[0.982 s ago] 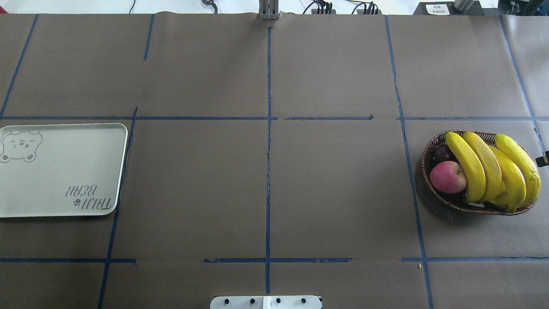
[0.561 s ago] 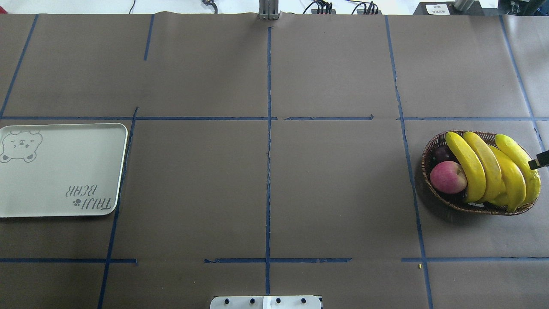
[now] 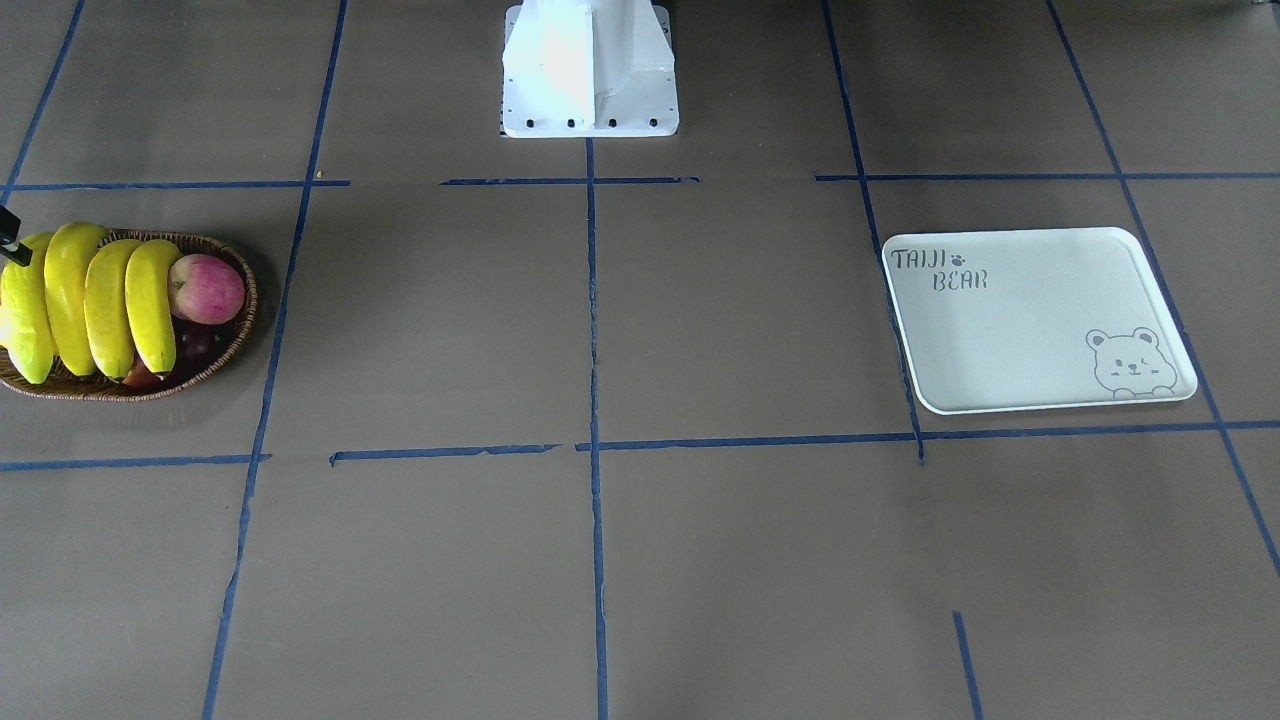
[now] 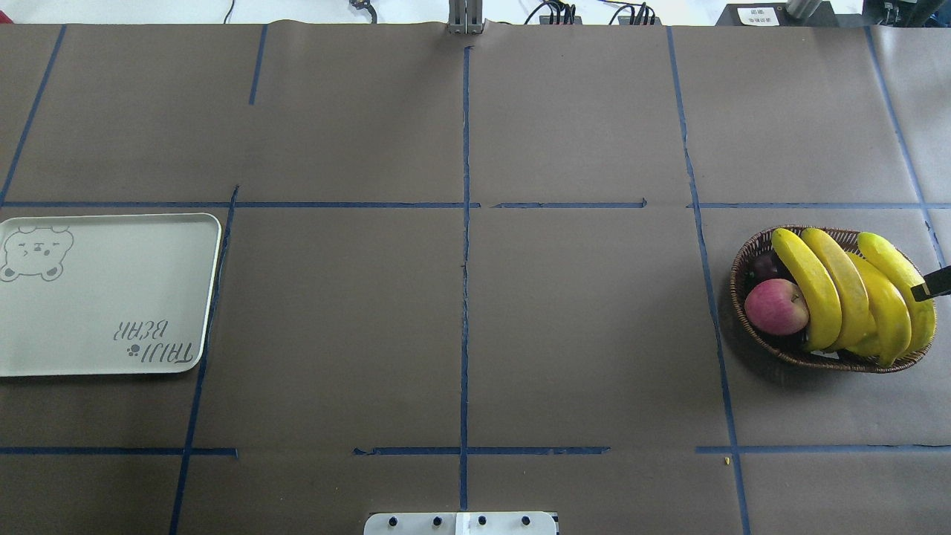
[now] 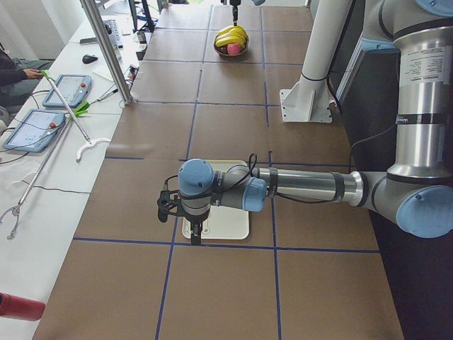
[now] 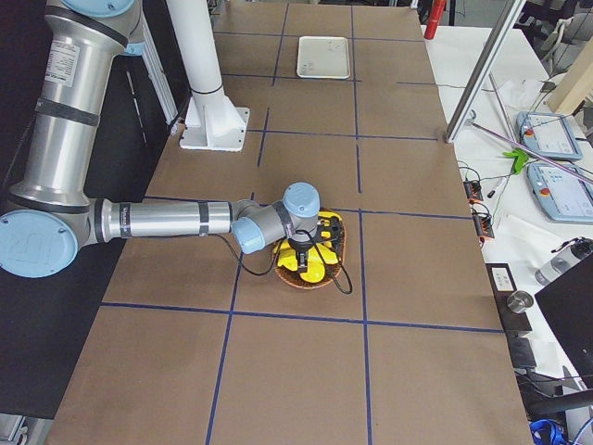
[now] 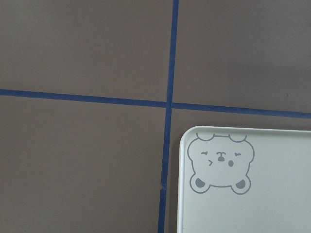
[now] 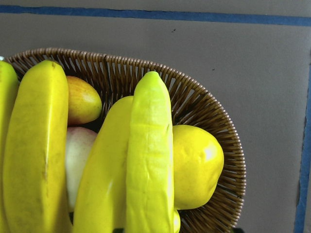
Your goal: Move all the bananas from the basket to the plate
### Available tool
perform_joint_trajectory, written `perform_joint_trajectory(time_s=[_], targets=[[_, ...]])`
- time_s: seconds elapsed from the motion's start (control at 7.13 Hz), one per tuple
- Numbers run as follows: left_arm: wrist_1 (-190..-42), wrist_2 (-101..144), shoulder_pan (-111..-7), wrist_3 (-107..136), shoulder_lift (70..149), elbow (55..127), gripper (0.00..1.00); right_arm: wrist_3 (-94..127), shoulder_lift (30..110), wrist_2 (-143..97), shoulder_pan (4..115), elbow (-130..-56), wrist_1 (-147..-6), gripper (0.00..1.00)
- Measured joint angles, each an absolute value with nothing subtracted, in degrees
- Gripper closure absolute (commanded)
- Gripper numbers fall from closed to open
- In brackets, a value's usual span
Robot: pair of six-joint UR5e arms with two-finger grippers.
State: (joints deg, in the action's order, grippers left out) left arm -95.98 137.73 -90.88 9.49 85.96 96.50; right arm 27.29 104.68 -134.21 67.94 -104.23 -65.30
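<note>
Four yellow bananas [image 4: 843,293] lie side by side across the brown wicker basket [image 4: 743,260] at the table's right. They also show in the front view [image 3: 95,290] and, close up, in the right wrist view [image 8: 148,160]. My right gripper [image 6: 306,258] hangs over the basket's outer side. Only one dark fingertip [image 4: 933,285] shows at the overhead view's edge, over the outermost banana, so I cannot tell its state. The white bear plate [image 4: 104,293] lies empty at the far left. My left gripper [image 5: 197,228] hovers over the plate's outer end [image 7: 252,194]; I cannot tell its state.
A red apple [image 4: 776,306] and dark fruit [image 4: 765,264] share the basket, with a squat yellow pear-shaped fruit [image 8: 197,165] under the bananas. The robot's white base [image 3: 590,70] stands mid-table. A metal post [image 5: 106,49] and operator tablets [image 5: 67,88] line the far side.
The right gripper's fingertip has moved a little further in over the outermost banana. The bananas, basket and plate have not moved.
</note>
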Motion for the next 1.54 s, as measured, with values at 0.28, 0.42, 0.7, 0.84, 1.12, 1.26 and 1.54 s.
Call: perform_joint_trajectory(time_s=[0.28,0.42,0.7,0.84,1.12,1.26,1.54], targets=[[-96.0,137.7,-90.9,9.5,86.0,96.5,0.0,27.2,104.7,-134.2,67.2,-104.0,-65.3,0.22],[-96.0,137.7,-90.9,9.5,86.0,96.5,0.0,27.1,104.6,-134.2,66.9,-103.8,-65.2,0.22],[-96.0,137.7,-90.9,9.5,86.0,96.5,0.0,27.1,104.6,-134.2,66.5,-103.3,-65.2,0.22],[-96.0,137.7,-90.9,9.5,86.0,96.5,0.0,27.0,104.6,-134.1,66.5,-103.1,-65.1,0.22],[-96.0,137.7,-90.9,9.5,86.0,96.5,0.0,27.0,104.6,-134.1,66.4,-102.8,-65.0,0.22],[-96.0,137.7,-90.9,9.5,86.0,96.5,0.0,27.1,104.5,-134.1,66.3,-102.8,-65.0,0.23],[-96.0,137.6,-90.9,9.5,86.0,96.5,0.0,27.4,103.9,-134.0,65.5,-102.6,-65.0,0.38]])
